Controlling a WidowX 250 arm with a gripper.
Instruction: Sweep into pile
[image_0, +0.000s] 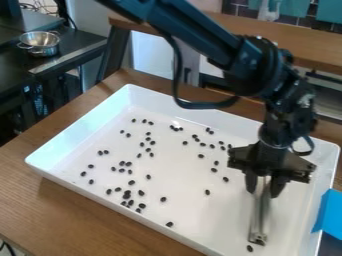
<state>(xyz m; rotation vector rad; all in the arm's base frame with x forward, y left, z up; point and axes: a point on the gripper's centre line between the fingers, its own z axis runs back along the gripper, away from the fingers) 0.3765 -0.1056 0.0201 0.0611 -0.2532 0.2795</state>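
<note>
Pincer (264, 186), right of frame: closed on the upper end of a metal tool (258, 220), presumably so the low end can push along the tray floor. Left to right: metal bowl (39, 43), upper left, clear of work. White tray (67, 135) on wooden table (60, 215); raised walls should contain beans but limit sweeps. Dark beans (163, 199) scattered, mostly left and centre. Blue sheet (328, 215), lower right, could obstruct.
</note>
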